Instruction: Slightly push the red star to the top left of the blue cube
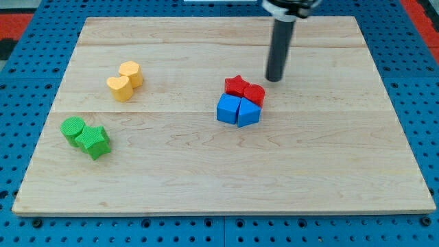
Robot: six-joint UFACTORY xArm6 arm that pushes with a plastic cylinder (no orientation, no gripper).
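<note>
The red star lies near the board's middle, touching the top edge of the blue cube. A second red block, rounded, sits against the star's right side. A second blue block, wedge-like, touches the cube's right side. My tip stands on the board just to the upper right of the red blocks, a small gap from them.
Two yellow blocks sit together at the upper left. Two green blocks, one star-like, sit at the left. The wooden board lies on a blue pegboard table.
</note>
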